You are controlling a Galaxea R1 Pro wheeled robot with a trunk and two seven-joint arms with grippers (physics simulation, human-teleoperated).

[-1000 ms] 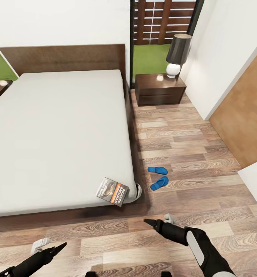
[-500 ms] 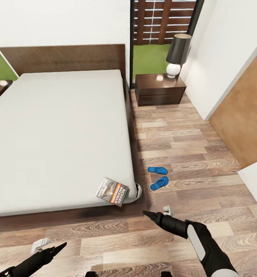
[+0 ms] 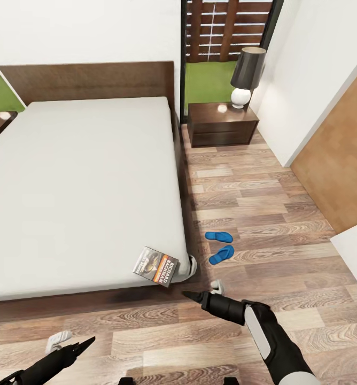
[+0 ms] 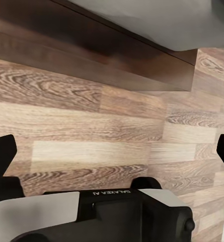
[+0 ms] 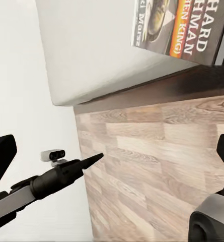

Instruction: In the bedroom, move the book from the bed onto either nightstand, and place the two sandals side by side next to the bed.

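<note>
Book point(image 3: 156, 266) on bed point(image 3: 82, 187) corner | lamp point(image 3: 247, 75) on nightstand point(image 3: 222, 124) | both tools spread

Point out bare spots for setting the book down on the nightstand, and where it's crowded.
On the nightstand, the front and the half nearer the bed are bare. The back corner toward the wall is crowded by the lamp. The book lies at the mattress corner, ahead of the right gripper.

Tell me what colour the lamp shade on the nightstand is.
Dark grey, nearly black, on the lamp shade; clearest in the head view.
</note>
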